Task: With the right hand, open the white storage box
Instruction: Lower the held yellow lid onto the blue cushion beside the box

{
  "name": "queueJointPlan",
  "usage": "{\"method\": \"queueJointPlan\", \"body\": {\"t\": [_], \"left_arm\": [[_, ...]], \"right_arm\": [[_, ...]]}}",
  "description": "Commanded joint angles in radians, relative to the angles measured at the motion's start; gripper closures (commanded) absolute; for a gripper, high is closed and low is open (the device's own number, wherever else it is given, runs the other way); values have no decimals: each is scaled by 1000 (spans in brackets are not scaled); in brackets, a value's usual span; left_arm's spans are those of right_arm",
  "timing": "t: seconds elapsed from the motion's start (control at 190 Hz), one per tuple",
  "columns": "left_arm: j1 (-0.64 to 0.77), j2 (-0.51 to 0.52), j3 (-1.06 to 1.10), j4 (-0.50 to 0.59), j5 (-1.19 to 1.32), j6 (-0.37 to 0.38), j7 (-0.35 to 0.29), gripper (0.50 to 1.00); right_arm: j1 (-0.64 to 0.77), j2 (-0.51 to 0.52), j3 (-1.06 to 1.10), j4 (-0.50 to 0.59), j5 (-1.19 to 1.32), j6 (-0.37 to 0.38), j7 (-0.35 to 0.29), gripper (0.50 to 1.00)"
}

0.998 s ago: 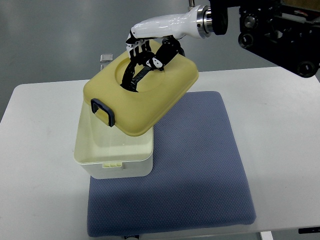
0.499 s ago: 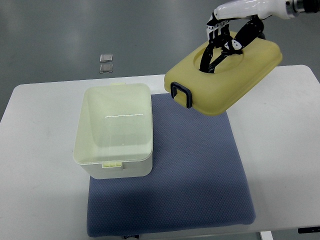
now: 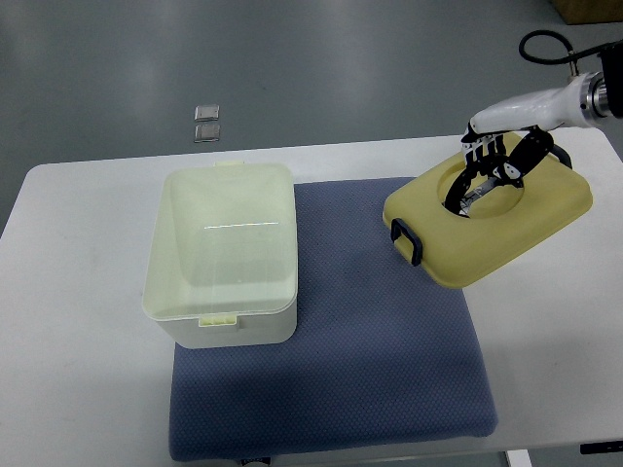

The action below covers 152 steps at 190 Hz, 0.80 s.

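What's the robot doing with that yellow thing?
That yellow thing is the lid of the white storage box. The robot's right hand holds it by the handle on top, with its fingers curled around it. The lid is held up above the right side of the blue mat and the white table, tilted a little. The box stands open on the mat's left side, and nothing shows inside it. The left hand isn't in the picture.
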Motion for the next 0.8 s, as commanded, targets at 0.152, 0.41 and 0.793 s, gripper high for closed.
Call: {"method": "queueJointPlan", "body": {"t": [0.152,0.41,0.793], "left_arm": [[0,0,0,-1,0,-2,0,500],[0,0,-2,1,0,0,0,500],[0,0,-3,1,0,0,0,500]], "right_arm": [[-38,137,-1,-12,-30,-42,-5,1000],[-50,290,-3,-68,-42,-117,-7,1000],[-72,368,-6,-125,-39,-158,-7,589]]}}
